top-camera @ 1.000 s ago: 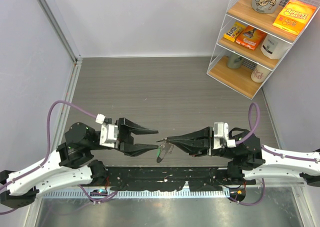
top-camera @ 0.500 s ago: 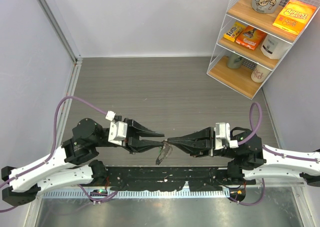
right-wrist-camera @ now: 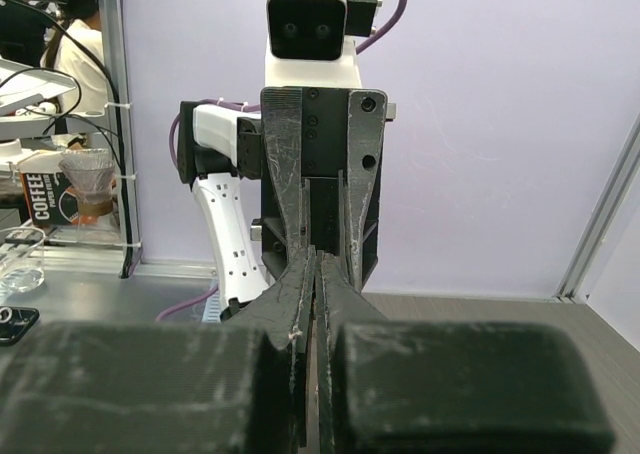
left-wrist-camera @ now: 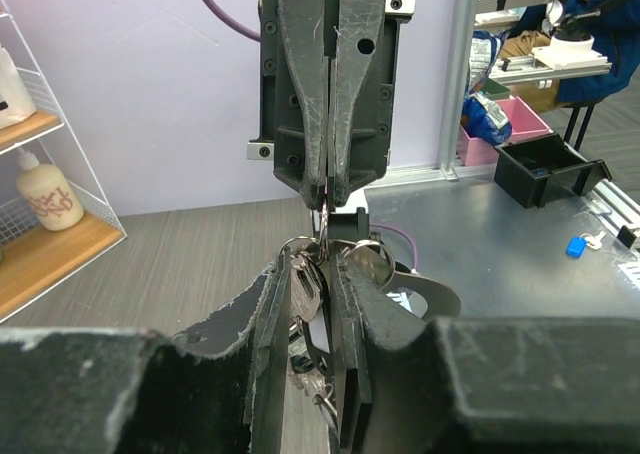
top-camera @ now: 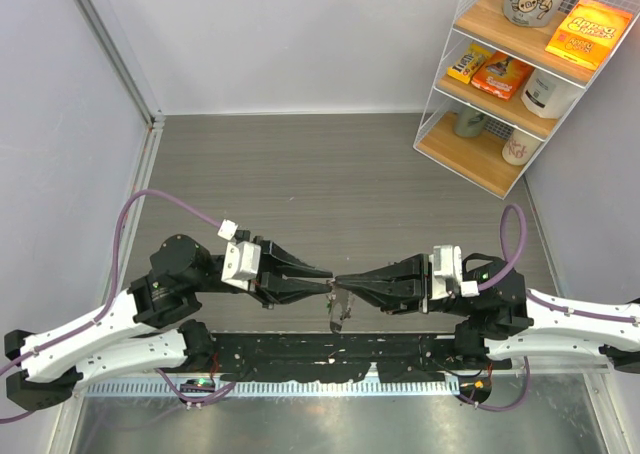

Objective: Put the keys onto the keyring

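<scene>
My left gripper point(top-camera: 326, 285) and right gripper point(top-camera: 341, 280) meet tip to tip high over the table's near edge. A bunch of small silver keys point(top-camera: 338, 314) hangs just below the tips. In the left wrist view the keys point(left-wrist-camera: 305, 292) sit between my left gripper's point(left-wrist-camera: 312, 264) nearly closed fingers. Opposite, the right gripper point(left-wrist-camera: 326, 196) is shut on a thin silvery keyring point(left-wrist-camera: 322, 222). In the right wrist view the right gripper point(right-wrist-camera: 317, 259) is shut with only a hairline gap. The green piece is hidden.
A white wire shelf rack point(top-camera: 510, 74) with boxes, mugs and bottles stands at the back right. A metal rail point(top-camera: 120, 64) runs along the left wall. A black mounting rail point(top-camera: 330, 359) lies along the near edge below the grippers.
My left gripper has moved right to meet the right gripper's tips and closed from half open onto the hanging keys. The keys have shifted slightly right. The right arm barely moved.
</scene>
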Robot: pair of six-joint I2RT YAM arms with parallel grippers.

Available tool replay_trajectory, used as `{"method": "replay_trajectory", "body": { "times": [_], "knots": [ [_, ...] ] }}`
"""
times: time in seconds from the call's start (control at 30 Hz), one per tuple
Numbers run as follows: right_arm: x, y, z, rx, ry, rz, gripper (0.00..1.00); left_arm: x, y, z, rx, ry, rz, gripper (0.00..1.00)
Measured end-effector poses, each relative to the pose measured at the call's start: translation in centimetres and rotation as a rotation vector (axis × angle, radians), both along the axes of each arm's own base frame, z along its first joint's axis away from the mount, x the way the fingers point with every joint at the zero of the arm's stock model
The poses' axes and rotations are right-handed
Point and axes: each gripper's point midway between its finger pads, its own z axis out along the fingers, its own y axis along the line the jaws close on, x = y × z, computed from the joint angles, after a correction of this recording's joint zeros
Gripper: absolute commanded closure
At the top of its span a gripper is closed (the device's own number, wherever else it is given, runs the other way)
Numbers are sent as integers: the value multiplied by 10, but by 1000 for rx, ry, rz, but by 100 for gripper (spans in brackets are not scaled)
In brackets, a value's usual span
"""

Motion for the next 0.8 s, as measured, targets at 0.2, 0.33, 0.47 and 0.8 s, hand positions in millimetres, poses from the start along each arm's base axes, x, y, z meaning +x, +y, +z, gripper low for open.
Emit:
{"method": "replay_trajectory", "body": {
  "times": [0.2, 0.33, 0.47, 0.8],
  "knots": [
    [0, 2, 0, -5, -5, 2, 95, -1, 0, 1, -3, -2, -5, 76],
    [0, 3, -1, -9, -10, 2, 94, -1, 0, 1, -3, -2, -5, 77],
    [0, 6, -3, -16, -11, 2, 95, -1, 0, 1, -3, -3, -7, 82],
    [0, 5, 1, -10, -16, 3, 95, -2, -1, 7, -5, -6, -16, 100]
  ]
}}
